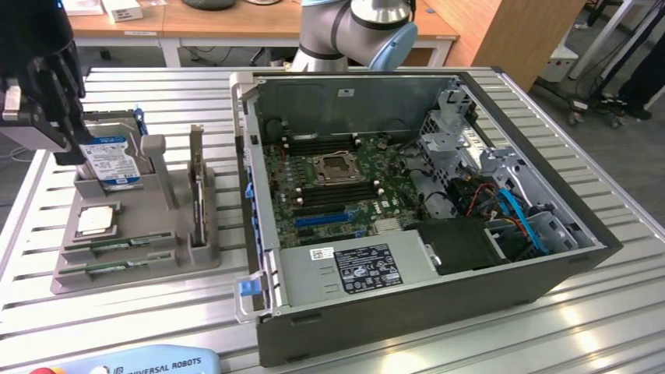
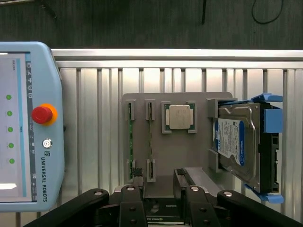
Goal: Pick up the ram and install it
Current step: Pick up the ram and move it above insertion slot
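Black fingers (image 2: pixel 138 179) of the gripper (image 2: pixel 159 178) stand apart, gripping nothing, over the gray tray (image 2: pixel 189 153). Both ram sticks (image 2: pixel 150 137) sit on edge in its slots, beside the processor chip (image 2: pixel 179 116) and hard drive (image 2: pixel 234 142).

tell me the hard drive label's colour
The label is blue and white, clearest in the wrist view.

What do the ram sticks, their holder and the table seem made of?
Ram sticks: green circuit board, matte, with small dark chips. Holder: uniform grey, dull surface, probably plastic. Table: ribbed silvery slats with bright glare, likely aluminium.
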`<action>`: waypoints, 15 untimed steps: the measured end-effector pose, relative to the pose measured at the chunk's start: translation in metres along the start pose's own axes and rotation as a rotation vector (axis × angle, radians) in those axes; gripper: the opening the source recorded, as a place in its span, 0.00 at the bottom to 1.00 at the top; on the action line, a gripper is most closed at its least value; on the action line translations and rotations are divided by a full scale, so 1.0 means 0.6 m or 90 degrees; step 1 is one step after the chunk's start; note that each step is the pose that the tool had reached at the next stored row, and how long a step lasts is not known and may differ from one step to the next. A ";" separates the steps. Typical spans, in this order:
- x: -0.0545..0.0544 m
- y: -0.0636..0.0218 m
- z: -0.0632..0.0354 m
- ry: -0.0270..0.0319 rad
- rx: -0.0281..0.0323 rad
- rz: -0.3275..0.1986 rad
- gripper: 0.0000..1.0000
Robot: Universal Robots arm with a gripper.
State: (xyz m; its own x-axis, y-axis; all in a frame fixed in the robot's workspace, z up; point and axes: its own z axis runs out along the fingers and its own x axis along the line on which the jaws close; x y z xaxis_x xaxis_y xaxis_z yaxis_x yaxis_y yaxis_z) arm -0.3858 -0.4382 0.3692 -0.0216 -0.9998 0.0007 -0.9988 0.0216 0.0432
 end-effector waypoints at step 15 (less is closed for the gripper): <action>0.000 -0.001 0.017 0.0000 0.0000 0.000 0.38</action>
State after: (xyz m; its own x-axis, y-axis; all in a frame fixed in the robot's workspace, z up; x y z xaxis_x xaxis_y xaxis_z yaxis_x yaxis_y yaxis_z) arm -0.3858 -0.4382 0.3588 -0.0216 -0.9998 0.0007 -0.9988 0.0216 0.0432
